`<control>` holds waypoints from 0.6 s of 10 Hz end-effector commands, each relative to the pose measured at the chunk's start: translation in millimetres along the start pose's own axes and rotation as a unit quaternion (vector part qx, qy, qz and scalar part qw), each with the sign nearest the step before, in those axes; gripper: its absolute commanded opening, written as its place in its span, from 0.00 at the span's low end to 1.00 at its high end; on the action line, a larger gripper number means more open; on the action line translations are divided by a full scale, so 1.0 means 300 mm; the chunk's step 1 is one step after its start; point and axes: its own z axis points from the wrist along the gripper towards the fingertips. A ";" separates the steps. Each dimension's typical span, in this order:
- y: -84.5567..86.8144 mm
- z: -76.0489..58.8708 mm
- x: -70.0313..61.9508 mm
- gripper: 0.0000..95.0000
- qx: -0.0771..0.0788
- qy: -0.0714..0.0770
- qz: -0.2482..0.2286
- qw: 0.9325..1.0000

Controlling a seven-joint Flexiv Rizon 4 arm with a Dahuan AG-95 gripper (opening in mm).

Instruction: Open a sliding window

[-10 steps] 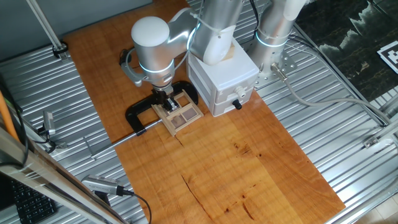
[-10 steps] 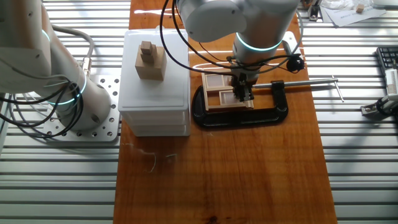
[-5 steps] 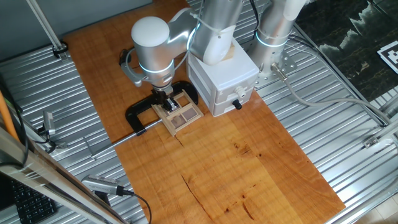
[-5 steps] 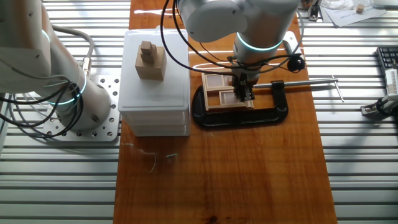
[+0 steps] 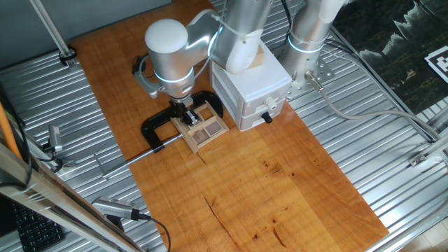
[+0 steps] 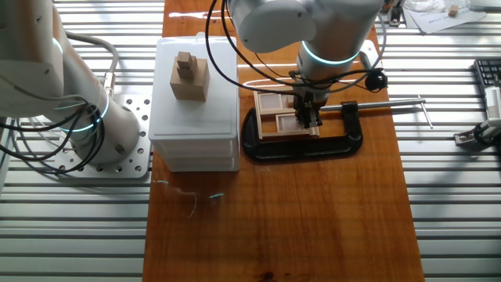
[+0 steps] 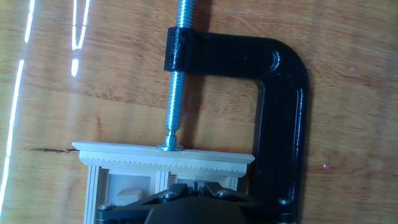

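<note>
Right now the sliding window (image 5: 203,126) lies flat on the wooden worktop (image 5: 280,182), held tight by a black clamp (image 5: 155,130). It sits just beside the white box (image 5: 252,87) with the black knob. The clamp's silver screw (image 7: 176,81) presses on the edge of the window frame, so the frame should not slip. The arm reaches straight down, and the claw (image 6: 308,119) is right on top of the window, at the side away from the white box. The tips seem to touch the little panes, but they are small and dark in both far views, and the hand view shows only the frame edge and the clamp past the hand. The claw is set to pinch shut, but I cannot tell if it is holding anything. I also cannot tell if a pane has slid yet. My guess is that the job is at its main step: the claw is in place on the window, and the pane needs a push along its track to open it.
</note>
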 end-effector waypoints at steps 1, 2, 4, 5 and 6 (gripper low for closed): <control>0.006 -0.011 0.008 0.00 0.000 0.004 0.004 1.000; 0.007 -0.013 0.010 0.00 -0.001 0.005 0.004 1.000; 0.010 -0.017 0.012 0.00 -0.002 0.008 0.007 1.000; 0.011 -0.019 0.014 0.00 -0.003 0.014 0.009 1.000; 0.010 -0.019 0.014 0.00 -0.004 0.015 0.009 1.000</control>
